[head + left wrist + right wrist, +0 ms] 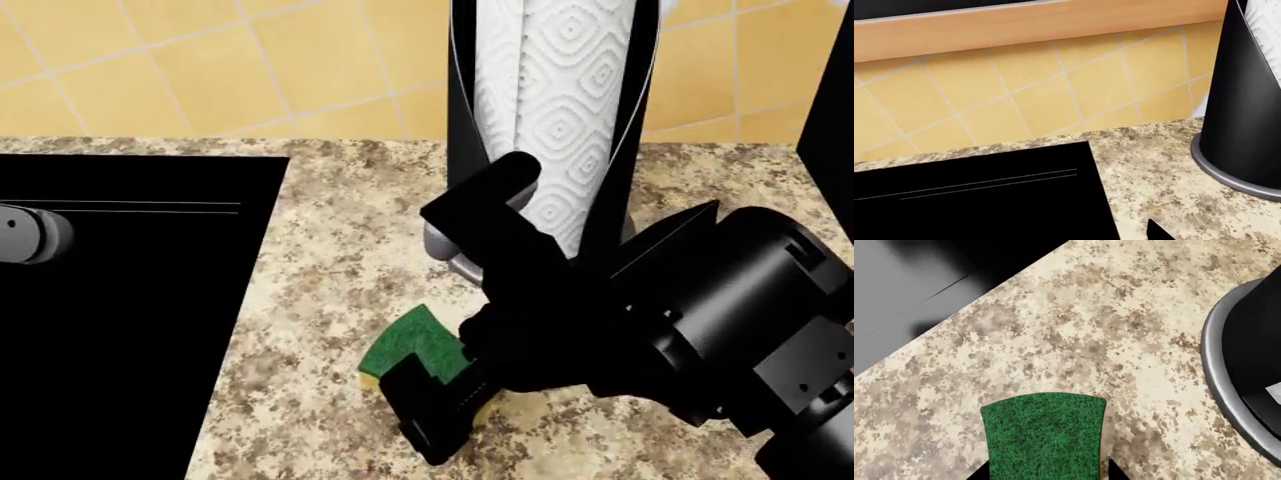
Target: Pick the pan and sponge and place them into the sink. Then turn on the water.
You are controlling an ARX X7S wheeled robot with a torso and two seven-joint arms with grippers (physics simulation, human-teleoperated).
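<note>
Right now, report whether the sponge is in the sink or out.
Out. The sponge lies flat on the speckled counter, green side up, by the paper towel holder.

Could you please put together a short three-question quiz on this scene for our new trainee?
1. True or false: the sponge lies on the counter.
2. Which gripper is at the sponge: A left, B right?
3. What stands just behind the sponge in the head view?

Key
1. True.
2. B; its fingers straddle the sponge.
3. A black holder with a paper towel roll.
</note>
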